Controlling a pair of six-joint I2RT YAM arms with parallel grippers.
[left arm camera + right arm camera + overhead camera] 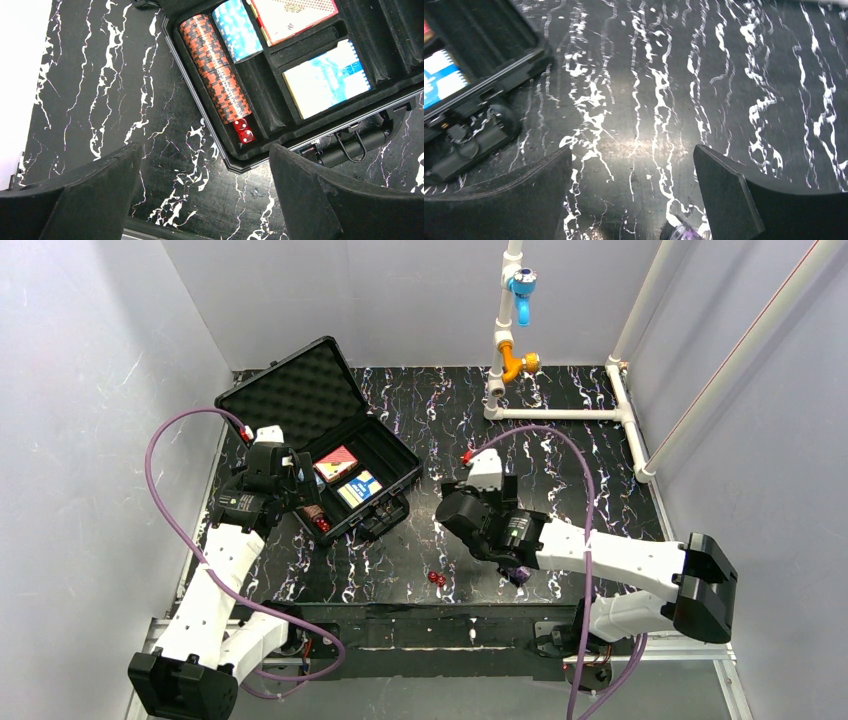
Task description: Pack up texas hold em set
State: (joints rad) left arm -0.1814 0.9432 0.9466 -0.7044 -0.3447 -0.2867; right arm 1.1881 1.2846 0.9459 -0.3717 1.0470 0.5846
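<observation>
The black case [395, 455] lies open at the left, its foam-lined lid [290, 390] tilted back. Inside are a red card box [295, 15], a blue card box [327, 77], a brown chip stack [217, 70], a blue chip stack [237, 30] and two red dice [243, 130]. My left gripper [205, 155] hangs open over the table just off the case's near corner, holding nothing. Two loose red dice [437, 579] lie on the table. My right gripper [633, 152] is open over bare table, with purple chips [684, 232] just under its base.
A white pipe frame [560, 412] with blue and orange fittings stands at the back right. The case's handle [474, 140] juts toward the table's middle. Grey walls close in the left, back and right sides.
</observation>
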